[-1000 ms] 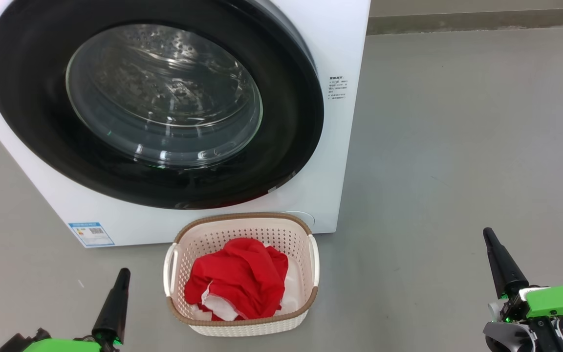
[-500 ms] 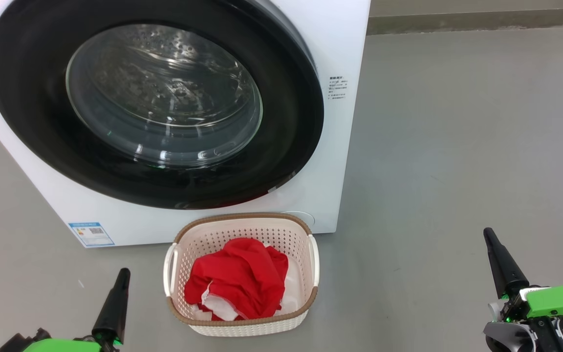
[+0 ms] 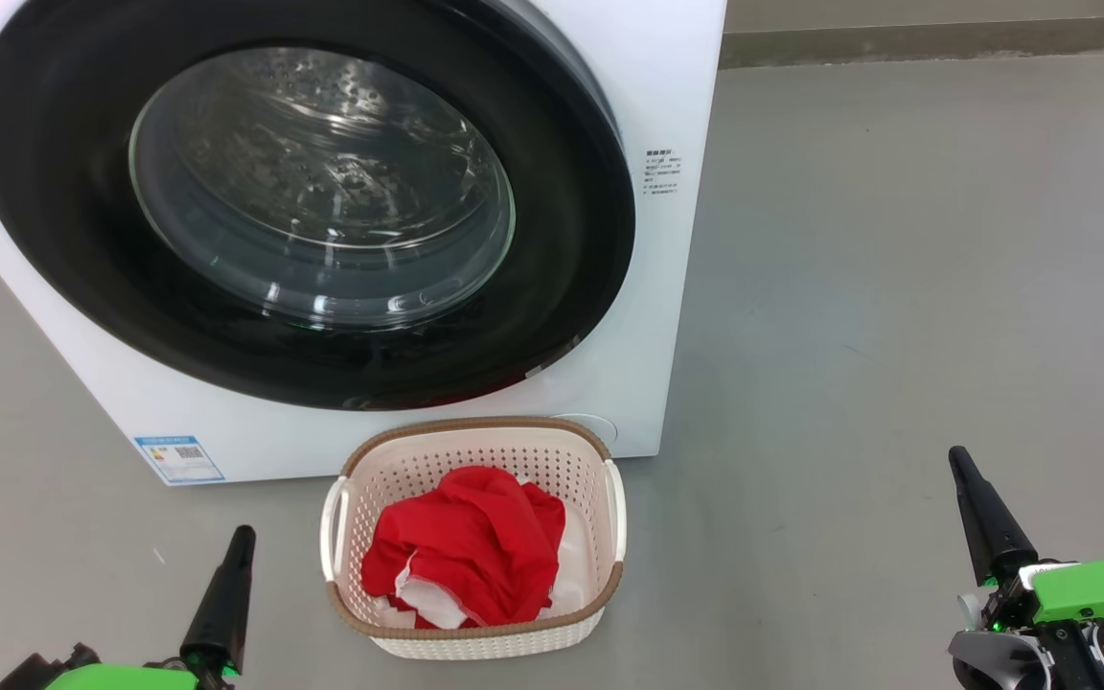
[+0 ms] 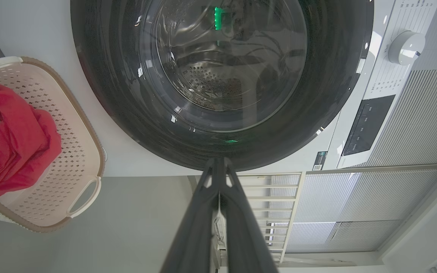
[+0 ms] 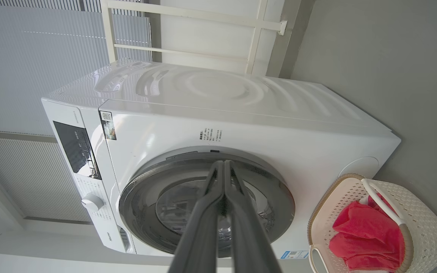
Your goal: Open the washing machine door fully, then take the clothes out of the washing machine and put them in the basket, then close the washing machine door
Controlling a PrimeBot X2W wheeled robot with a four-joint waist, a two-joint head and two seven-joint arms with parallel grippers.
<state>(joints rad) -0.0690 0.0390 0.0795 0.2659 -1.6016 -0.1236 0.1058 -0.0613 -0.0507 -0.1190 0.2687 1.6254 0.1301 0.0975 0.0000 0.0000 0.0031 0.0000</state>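
The white washing machine [image 3: 648,86] stands ahead with its black-rimmed glass door [image 3: 571,220] lying flat against the front, closed. On the floor just before it sits the cream basket [image 3: 475,634], and the red clothes [image 3: 466,546] lie heaped inside it. My left gripper [image 3: 241,537] is shut and holds nothing, low at the left, apart from the basket. Far to the right, my right gripper [image 3: 956,458] is shut and holds nothing too. In the left wrist view the door [image 4: 127,113], basket [image 4: 85,125] and clothes [image 4: 17,140] show; in the right wrist view the machine [image 5: 241,129], basket [image 5: 431,227] and clothes [image 5: 366,235].
Grey floor [image 3: 897,287] stretches open to the right of the machine. A blue label [image 3: 178,458] marks the machine's lower left corner. A white dial [image 4: 404,47] and dark panel [image 4: 368,123] sit on the machine's control strip; slatted wall panels and a white rail lie behind.
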